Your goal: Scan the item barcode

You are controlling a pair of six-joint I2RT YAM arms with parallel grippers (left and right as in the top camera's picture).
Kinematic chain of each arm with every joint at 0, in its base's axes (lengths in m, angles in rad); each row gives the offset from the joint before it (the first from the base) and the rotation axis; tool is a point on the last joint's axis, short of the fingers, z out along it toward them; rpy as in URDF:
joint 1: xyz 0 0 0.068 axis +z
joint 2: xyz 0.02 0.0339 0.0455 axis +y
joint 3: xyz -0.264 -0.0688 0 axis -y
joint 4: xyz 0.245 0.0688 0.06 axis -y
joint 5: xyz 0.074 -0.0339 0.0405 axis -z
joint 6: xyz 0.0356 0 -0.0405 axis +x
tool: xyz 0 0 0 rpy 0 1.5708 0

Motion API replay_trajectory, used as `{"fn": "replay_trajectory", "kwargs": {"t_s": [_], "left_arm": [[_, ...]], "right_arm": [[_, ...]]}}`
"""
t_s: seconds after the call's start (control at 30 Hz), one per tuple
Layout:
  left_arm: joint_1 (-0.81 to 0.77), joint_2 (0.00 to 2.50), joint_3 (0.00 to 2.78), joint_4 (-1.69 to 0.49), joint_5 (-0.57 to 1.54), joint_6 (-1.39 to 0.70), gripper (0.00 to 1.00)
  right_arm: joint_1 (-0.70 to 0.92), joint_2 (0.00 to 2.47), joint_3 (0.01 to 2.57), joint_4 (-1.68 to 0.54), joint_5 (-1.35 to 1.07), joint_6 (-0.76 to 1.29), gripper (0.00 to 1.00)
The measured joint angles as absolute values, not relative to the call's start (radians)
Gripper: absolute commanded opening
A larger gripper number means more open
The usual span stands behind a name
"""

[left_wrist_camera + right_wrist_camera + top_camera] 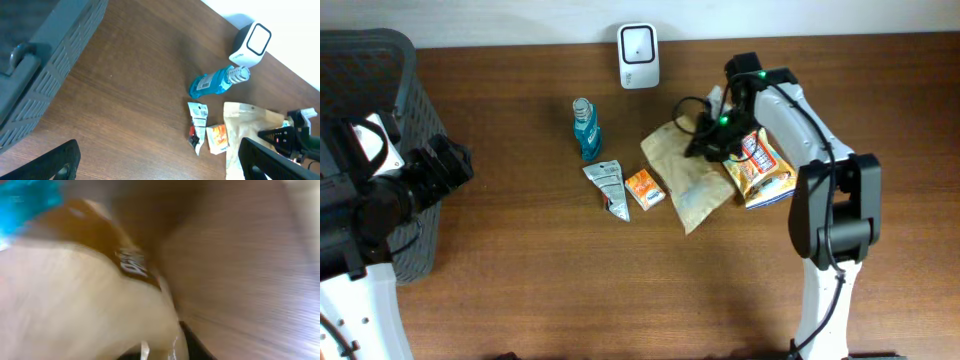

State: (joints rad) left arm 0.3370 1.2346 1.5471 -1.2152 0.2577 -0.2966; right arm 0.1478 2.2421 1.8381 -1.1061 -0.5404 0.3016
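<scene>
Wooden table (pixel 520 280), dark basket (pixel 380 55), blue bottle (pixel 586 130), scanner (pixel 638 43)

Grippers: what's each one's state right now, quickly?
Left gripper: open, holding nothing.
Right gripper: down at the tan pouch; wrist view is blurred, but it is slightly open; whether it is opening or closing cannot be told.

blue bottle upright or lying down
Upright: the blue bottle stands on the table, its cap end facing up, near the white scanner.
</scene>
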Motion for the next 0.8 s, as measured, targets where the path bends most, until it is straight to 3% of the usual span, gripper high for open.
{"fn": "replay_trajectory", "kwargs": {"t_s": [0.17,0.4,0.57,0.8], "left_arm": [[0.337,1.235,1.547,-1.215,0.258,-0.297,0.99],[0.337,1.235,1.547,-1.214,0.258,-0.296,0.99],[0.337,1.235,1.547,-1.215,0.258,-0.297,0.99],[0.337,1.235,1.547,-1.215,0.258,-0.297,0.99]], "right_arm": [[0.125,2.243,1.860,-1.199,-0.271,0.297,0.43],[0.131,2.246,2.135,-1.421,-0.190,0.223,0.56],[0.213,2.239,2.176,-1.503,-0.160,0.082,0.98],[0.401,2.240,1.979,-1.316,-0.067,0.065,0.99]]}}
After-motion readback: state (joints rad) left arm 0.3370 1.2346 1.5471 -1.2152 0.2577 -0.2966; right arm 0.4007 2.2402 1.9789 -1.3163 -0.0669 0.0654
